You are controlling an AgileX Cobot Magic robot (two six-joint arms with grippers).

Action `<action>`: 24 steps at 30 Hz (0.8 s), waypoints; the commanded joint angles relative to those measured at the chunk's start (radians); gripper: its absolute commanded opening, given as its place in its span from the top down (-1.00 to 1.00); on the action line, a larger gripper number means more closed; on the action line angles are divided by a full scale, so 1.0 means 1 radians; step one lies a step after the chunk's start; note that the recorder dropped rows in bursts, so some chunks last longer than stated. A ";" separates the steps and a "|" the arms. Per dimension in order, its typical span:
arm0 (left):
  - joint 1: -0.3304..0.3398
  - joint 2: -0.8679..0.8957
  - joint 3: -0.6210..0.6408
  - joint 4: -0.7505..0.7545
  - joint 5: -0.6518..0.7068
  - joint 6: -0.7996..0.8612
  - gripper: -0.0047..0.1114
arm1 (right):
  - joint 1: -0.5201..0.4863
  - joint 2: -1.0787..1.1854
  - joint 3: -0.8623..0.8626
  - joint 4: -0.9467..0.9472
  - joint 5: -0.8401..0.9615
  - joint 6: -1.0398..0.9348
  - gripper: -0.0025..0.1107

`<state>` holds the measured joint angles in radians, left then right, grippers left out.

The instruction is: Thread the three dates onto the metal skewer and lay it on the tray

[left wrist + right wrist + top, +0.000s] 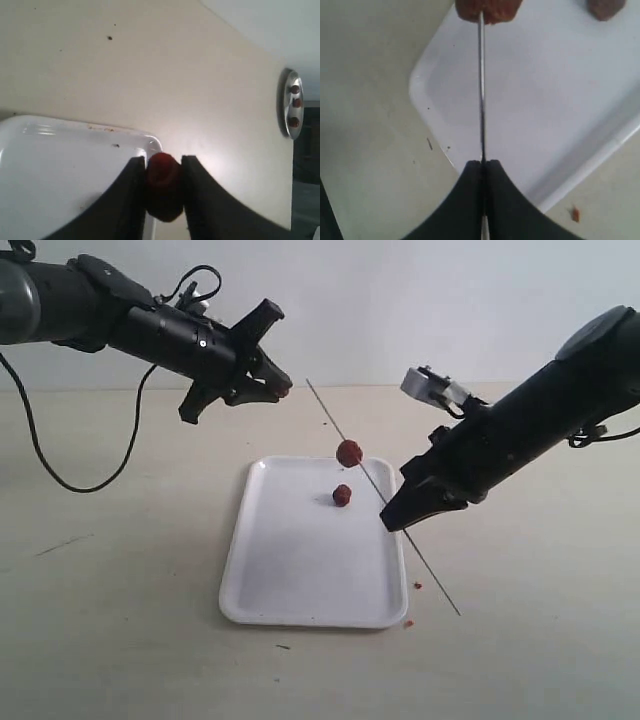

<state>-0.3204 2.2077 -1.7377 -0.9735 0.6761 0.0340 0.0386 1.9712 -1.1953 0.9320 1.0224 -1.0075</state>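
Note:
My right gripper (392, 522) (482, 162) is shut on the metal skewer (400, 531) (481, 90), which slants up and to the left above the tray (290, 580) (560, 100) (60, 165). One date (349, 452) (487, 10) is threaded on the skewer. A second date (342, 495) (605, 7) lies on the tray. My left gripper (280, 390) (163, 161) is raised at the upper left, shut on the third date (163, 172) (285, 392), just left of the skewer's upper tip.
Reddish crumbs (407, 622) (575, 214) lie on the table by the tray's near right corner. A small metal dish (291, 104) holding several dark fruits shows far off in the left wrist view. A black cable (45, 460) hangs at the left.

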 commanded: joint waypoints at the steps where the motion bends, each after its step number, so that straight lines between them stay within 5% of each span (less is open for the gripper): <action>1: 0.001 -0.010 0.001 -0.057 -0.029 0.047 0.47 | 0.038 0.011 0.004 0.015 0.013 -0.022 0.96; 24: -0.009 -0.010 0.001 -0.031 0.028 0.148 0.47 | 0.049 0.047 0.004 0.061 -0.058 -0.047 0.96</action>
<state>-0.3226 2.2077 -1.7377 -1.0103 0.6885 0.1744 0.0870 2.0178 -1.1930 0.9770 0.9767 -1.0434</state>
